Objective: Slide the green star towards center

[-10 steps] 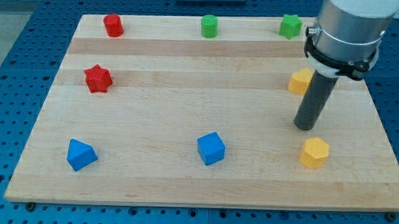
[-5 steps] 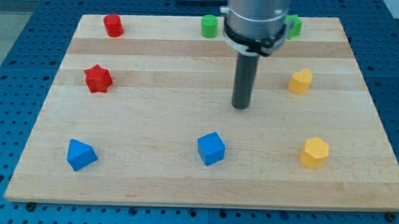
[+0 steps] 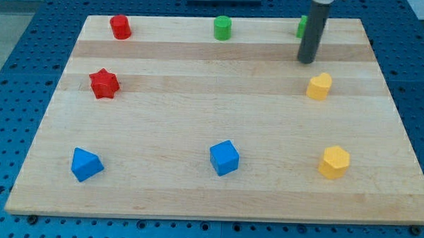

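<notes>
Fingers aren't a thing on this rig, so whether anything is apart, together or clamped can't be told; only a straight dark rod is seen, and my tip (image 3: 307,61) is planted on the wooden board (image 3: 195,192) at the far right. The green star (image 3: 301,26) is mostly hidden behind the rod, with just a sliver of green showing at the rod's left edge, right up by the far edge of the board. Whether the rod is touching it can't be made out, but my tip sits just on the near side of it.

Just near and slightly right of my tip, a yellow block (image 3: 319,86) of rounded, unclear shape is found. Further toward the near edge on the right, a yellow hexagon (image 3: 334,162) is placed. A green cylinder (image 3: 222,27) is seen along the far edge, left of the rod, and a red cylinder (image 3: 120,27) at the far left. A red star (image 3: 103,83) is set on the left side. Along the near part, a blue cube (image 3: 224,157) is sat around the middle and a blue wedge-like block (image 3: 85,164) at the left.
</notes>
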Tool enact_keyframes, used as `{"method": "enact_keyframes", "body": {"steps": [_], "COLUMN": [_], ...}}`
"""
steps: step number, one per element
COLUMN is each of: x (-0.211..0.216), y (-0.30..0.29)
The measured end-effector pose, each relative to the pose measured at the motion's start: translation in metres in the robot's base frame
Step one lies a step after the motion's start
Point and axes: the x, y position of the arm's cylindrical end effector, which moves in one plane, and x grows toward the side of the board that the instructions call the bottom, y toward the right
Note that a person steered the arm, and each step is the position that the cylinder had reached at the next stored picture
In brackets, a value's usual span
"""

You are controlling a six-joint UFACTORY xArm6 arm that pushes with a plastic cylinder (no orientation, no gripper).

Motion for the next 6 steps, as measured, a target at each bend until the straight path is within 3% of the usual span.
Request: {"method": "enact_keyframes", "body": {"steps": [1,3,6], "x": [-0.022,-0.077,-0.085], "y": [0.037,0.053,-0.018]}}
